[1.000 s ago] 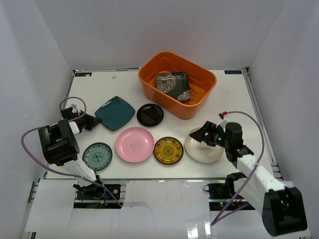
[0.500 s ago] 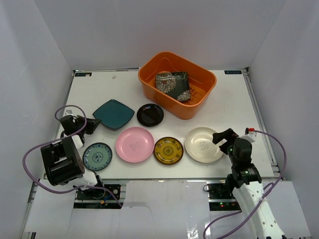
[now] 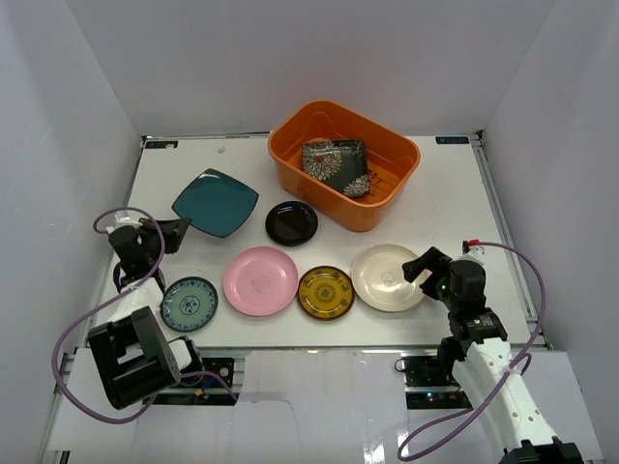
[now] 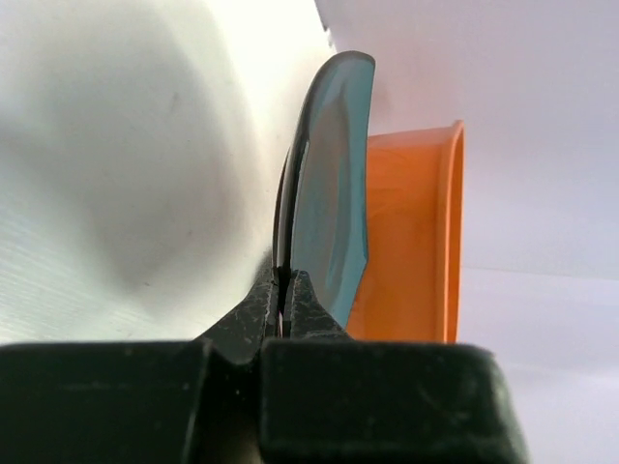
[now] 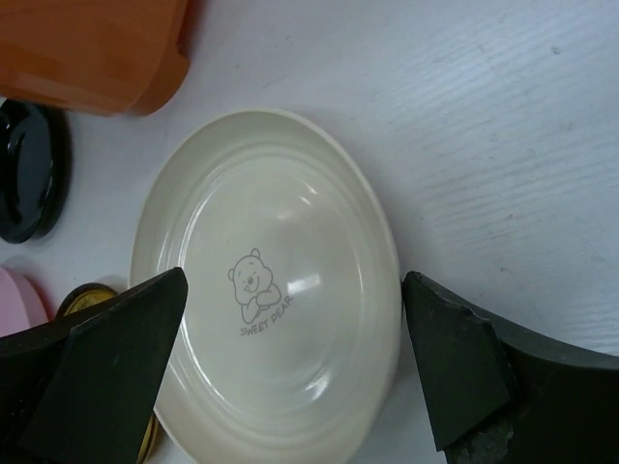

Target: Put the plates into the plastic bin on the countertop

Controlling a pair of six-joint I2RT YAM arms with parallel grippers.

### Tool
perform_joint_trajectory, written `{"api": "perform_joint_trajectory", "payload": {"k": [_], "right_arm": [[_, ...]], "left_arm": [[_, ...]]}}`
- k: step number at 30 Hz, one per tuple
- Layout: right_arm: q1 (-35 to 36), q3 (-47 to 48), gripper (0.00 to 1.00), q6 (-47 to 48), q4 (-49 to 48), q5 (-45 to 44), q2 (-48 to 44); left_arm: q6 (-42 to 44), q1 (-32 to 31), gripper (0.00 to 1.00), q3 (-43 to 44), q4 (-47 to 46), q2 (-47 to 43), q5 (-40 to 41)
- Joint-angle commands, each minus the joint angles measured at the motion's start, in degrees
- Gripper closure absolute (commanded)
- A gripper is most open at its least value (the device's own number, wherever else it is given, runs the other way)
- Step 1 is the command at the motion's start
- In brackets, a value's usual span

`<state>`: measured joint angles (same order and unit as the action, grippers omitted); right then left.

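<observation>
Whereas the square teal plate (image 3: 215, 201) lay flat beside the round black plate (image 3: 291, 222) one second earlier, it now sits further to the far left with its near corner raised off the white bench (image 3: 445, 193). The left fingers (image 4: 309, 304) are pressed together on that corner. The left wrist view shows the plate edge-on, with the deep orange plastic bin (image 3: 319, 193) beyond it. The pick-up therefore appears complete, and carrying the plate right to the bin is judged the next step. The bin holds only the square dark floral plate (image 3: 336, 164). The left arm is folded back at the near left, its wrist pointing toward the far right. The right arm has drawn back to the near right and lowered. The right fingers (image 5: 106, 367) stand wide apart at the right edge of the round cream plate (image 3: 382, 275), gripping nothing. That plate has shifted slightly left. The pink, yellow-brown and blue-green plates remain on the bench.
</observation>
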<state>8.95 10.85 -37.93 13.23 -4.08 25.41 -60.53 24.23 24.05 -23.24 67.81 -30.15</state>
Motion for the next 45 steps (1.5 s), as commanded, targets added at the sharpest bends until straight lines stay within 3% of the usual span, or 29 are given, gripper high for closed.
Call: {"api": "perform_joint_trajectory", "payload": {"k": [1,8,14,20,24,31,38,45], "right_arm": [[-0.2,4.8,0.02,3.5,-3.9,7.9,1.6],[-0.2,6.0,0.02,4.4,-2.9,7.0,2.1],[-0.2,6.6,0.02,6.4,1.2,-2.2,1.5],[-0.2,3.1,0.03,4.4,-0.1,-1.9,6.5],[-0.2,0.9,0.05,3.8,-2.4,-0.6,7.5],[-0.2,0.1,0.07,5.4,-3.0,0.2,9.4],[-0.2,-2.4,0.08,3.7,-4.4,2.8,9.5],[-0.2,-2.7,0.11,3.5,-5.1,3.1,9.3]], "left_arm": [[-4.9,0.3,1.00,1.2,-7.6,-5.0,-4.0],[-9.9,-0.9,1.00,8.3,-6.5,-9.2,-7.7],[-9.8,-7.0,1.00,17.9,-0.4,-9.3,-6.9],[-8.6,-20.8,1.00,27.3,1.5,-3.6,-1.5],[-5.5,-31.7,1.00,36.0,3.4,4.9,3.4],[-0.8,-42.8,1.00,50.6,5.5,19.8,10.5],[-0.7,-44.8,1.00,67.7,8.5,41.6,12.0],[1.6,-45.8,1.00,85.4,15.2,57.1,11.5]]}}
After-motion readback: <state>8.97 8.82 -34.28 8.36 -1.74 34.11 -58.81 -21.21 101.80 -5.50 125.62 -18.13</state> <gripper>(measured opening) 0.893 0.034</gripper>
